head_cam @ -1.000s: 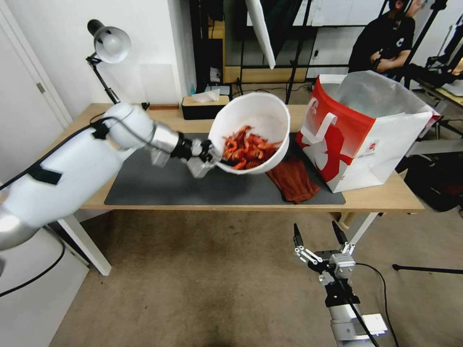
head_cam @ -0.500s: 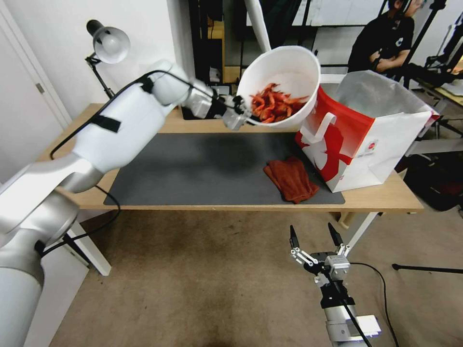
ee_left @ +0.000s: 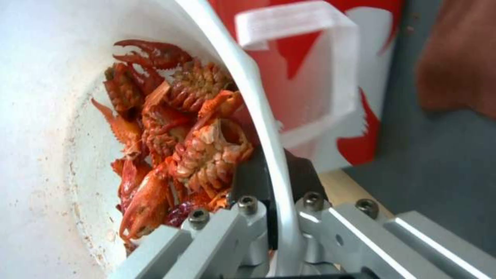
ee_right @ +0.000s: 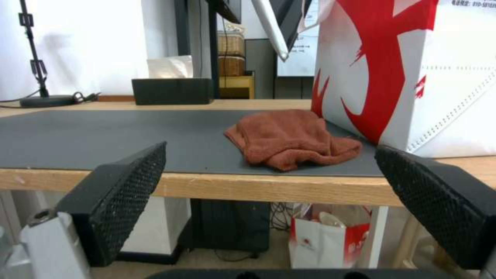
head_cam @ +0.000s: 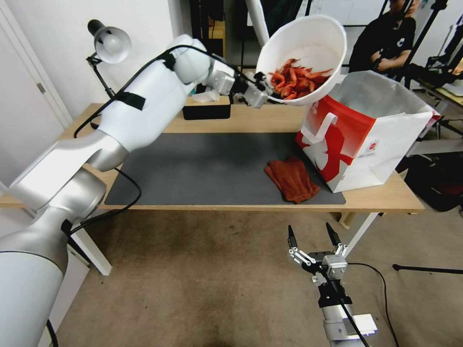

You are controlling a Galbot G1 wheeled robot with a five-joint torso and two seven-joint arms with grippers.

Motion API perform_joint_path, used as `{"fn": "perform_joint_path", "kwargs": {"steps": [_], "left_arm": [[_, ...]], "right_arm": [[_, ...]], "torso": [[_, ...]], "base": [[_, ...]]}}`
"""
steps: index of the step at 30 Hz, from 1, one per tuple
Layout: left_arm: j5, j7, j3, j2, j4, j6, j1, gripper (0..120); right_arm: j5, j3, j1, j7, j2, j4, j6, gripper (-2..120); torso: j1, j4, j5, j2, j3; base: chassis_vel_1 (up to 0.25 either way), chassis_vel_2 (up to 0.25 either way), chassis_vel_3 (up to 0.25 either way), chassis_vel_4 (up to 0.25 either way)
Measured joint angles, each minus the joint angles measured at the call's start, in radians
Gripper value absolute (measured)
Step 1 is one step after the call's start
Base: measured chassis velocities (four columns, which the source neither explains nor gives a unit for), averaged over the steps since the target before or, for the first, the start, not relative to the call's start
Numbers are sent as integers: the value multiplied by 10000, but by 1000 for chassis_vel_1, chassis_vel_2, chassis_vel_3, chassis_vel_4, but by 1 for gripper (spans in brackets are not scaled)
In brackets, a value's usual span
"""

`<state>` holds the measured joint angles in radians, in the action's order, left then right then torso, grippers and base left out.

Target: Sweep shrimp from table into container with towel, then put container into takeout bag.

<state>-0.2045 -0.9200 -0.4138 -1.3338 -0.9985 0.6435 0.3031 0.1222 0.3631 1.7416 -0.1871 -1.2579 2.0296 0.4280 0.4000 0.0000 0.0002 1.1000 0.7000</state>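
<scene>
The left gripper (head_cam: 263, 94) is clamped on the rim of the container (head_cam: 313, 38), held tilted in the air with the shrimp (head_cam: 296, 82) piled inside. Just below and beyond it stands the takeout bag (head_cam: 366, 140) on the table (head_cam: 386, 197). The right gripper (head_cam: 311, 233) is held wide apart, holding nothing, below the table edge.

L gripper (head_cam: 264, 94) has lifted container (head_cam: 308, 43) w/ shrimp (head_cam: 296, 79) up & right, over takeout bag (head_cam: 366, 140).
</scene>
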Motion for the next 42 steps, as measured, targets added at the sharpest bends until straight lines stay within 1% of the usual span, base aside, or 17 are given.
{"fn": "perform_joint_path", "kwargs": {"steps": [2,3,6,7,8,9,11,15,16,18,20,22,23,26,31,35,42], "left_arm": [[-15,56,-6,-251,124,-18,88,0],[-15,56,-6,-251,124,-18,88,0],[-65,196,-99,-679,347,-25,244,0],[-65,196,-99,-679,347,-25,244,0],[-86,236,-123,-776,403,-23,265,0],[-140,324,-165,-962,500,-18,296,0],[-154,362,-193,-1024,529,-17,304,0],[-182,560,-318,-1492,680,-16,331,0],[-182,560,-318,-1492,680,-16,331,0],[-214,587,-324,-1722,780,-17,344,0],[-231,594,-331,-1795,822,-17,349,0],[-314,677,-355,-2037,976,-17,374,0],[-314,677,-355,-2037,976,-17,374,0],[-458,735,-367,-2343,1196,18,425,0],[-598,866,-383,-2528,1353,34,494,0],[-783,988,-251,-2707,1572,33,693,0],[-830,981,-224,-2766,1769,34,780,0]], "right_arm": [[-6,16,5,-3,-13,-2,-3,100],[-6,16,5,-3,-13,-2,-3,100],[-6,50,32,-5,-10,-5,-4,100],[-6,50,32,-5,-10,-5,-4,100],[-6,59,36,-5,-9,-9,-4,100],[-7,72,46,-5,-6,-20,-1,100],[-6,75,50,-5,-7,-22,0,100],[0,104,60,-5,-2,-51,20,100],[0,104,60,-5,-2,-51,20,100],[11,113,75,-5,-1,-57,37,100],[16,116,83,-5,0,-63,45,100],[38,133,95,-3,3,-90,75,100],[38,133,95,-3,3,-90,75,100],[60,134,103,2,1,-122,110,100],[77,136,98,23,-4,-163,134,100],[87,131,110,62,-23,-219,194,100],[118,111,112,81,-38,-227,218,100]], "torso": [[0,0,0,0,0],[0,0,0,0,0],[-1,0,0,0,0],[-1,0,0,0,0],[0,0,0,0,0],[0,-1,1,-1,0],[0,-1,0,0,0],[0,0,0,0,0],[0,0,0,0,0],[0,0,0,0,0],[0,0,0,0,0],[0,0,0,-1,0],[0,0,0,-1,0],[0,0,0,0,0],[0,0,0,0,0],[-1,1,-1,0,0],[0,1,-1,0,0]], "base": [[0,0,0,0],[0,0,0,0],[0,0,0,0],[0,0,0,0],[0,0,0,0],[0,0,0,0],[0,0,0,0],[0,0,0,0],[0,0,0,0],[0,0,0,0],[0,0,0,0],[0,0,0,0],[0,0,0,0],[0,0,0,0],[0,0,0,0],[0,0,0,0],[0,0,0,0]]}}
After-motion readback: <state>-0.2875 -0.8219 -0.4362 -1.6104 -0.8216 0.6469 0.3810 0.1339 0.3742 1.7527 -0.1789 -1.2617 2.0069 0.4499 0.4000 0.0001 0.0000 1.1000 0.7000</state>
